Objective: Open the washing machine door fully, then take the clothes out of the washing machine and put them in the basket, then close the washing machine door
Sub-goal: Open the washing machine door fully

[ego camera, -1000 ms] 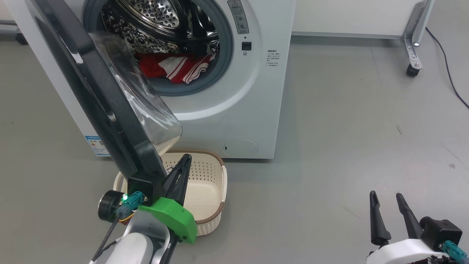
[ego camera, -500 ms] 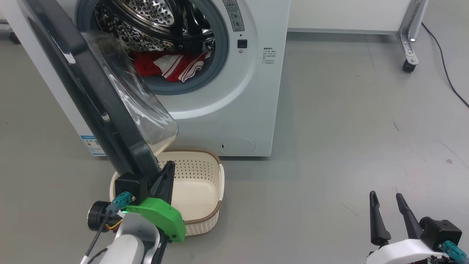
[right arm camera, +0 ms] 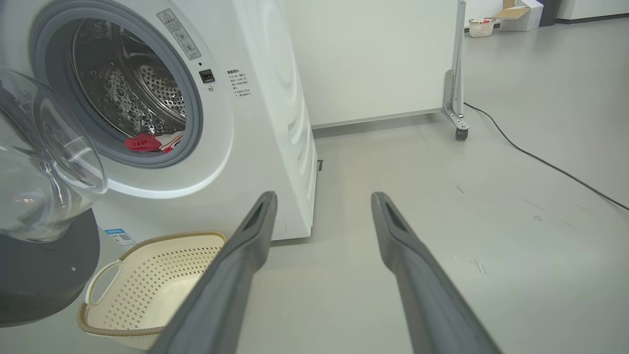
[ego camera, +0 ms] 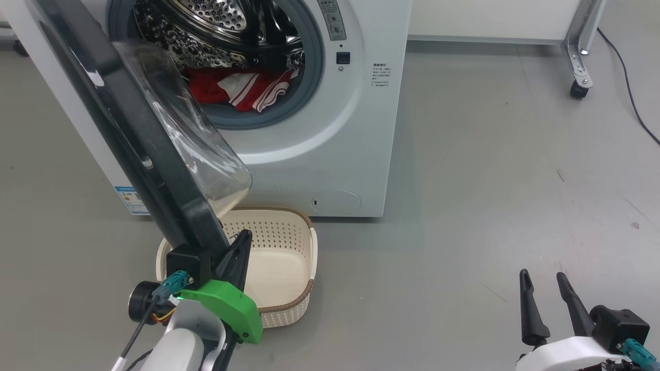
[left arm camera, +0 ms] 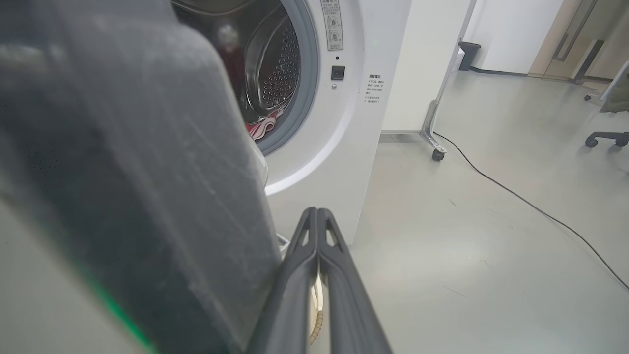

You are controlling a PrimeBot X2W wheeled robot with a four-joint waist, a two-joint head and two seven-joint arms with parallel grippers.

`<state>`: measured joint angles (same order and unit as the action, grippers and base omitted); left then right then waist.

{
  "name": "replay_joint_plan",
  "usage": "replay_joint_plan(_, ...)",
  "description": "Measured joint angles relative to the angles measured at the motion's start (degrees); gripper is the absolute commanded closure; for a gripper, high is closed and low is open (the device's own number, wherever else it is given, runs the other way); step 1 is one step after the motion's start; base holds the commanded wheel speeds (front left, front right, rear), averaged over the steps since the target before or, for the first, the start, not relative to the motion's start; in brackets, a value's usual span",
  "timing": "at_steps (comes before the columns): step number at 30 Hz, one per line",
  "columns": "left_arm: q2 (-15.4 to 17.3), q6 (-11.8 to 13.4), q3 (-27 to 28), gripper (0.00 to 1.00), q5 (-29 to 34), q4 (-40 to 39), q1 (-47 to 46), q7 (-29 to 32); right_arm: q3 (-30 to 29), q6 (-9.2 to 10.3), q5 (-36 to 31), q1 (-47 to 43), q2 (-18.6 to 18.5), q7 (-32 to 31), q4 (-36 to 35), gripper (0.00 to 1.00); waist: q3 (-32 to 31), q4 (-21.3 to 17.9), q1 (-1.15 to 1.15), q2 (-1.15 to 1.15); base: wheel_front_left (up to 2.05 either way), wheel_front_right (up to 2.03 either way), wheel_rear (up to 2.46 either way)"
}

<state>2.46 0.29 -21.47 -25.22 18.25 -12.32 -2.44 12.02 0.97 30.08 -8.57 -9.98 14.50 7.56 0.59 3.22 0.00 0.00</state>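
Observation:
The white washing machine [ego camera: 330,134] has its door [ego camera: 149,154] swung out to the left, black rim edge-on and glass bowl facing the drum. The clothes [ego camera: 242,87], red and red-and-white striped, lie in the steel drum. The cream basket [ego camera: 304,263] sits on the floor below the door. My left gripper [ego camera: 245,236] is shut and holds nothing. It hangs over the basket, close beside the door's lower edge. In the left wrist view the left gripper [left arm camera: 317,212] has the door [left arm camera: 123,172] blurred at its left. My right gripper [ego camera: 542,274] stands open and empty at the lower right.
A wheeled metal stand leg [ego camera: 577,56] and a black cable [ego camera: 626,77] are at the far right. Grey floor [ego camera: 490,180] stretches right of the machine. In the right wrist view the basket [right arm camera: 152,285] lies left of the right gripper [right arm camera: 323,196].
My left gripper has drawn back toward me along the door's lower edge, staying shut. The head camera has shifted slightly. The right gripper has held still.

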Motion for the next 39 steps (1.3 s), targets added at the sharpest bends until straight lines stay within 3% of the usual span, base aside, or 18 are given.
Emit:
replay_joint_plan(15,-0.6,-0.2,-1.2,1.00,-0.5,2.5,-0.8,-1.3,-0.5,-0.42,-0.5,-0.1,0.5,0.0,0.3,0.00,-0.8,3.8,0.00,0.00,0.00,0.00,0.00)
replay_joint_plan(39,-0.8,-0.2,-0.9,1.00,-0.7,5.0,-2.4,-3.1,-0.8,-1.44,-0.9,-0.1,1.9,0.0,0.8,0.00,-1.0,14.3,0.00,0.00,0.00,0.00,0.00)
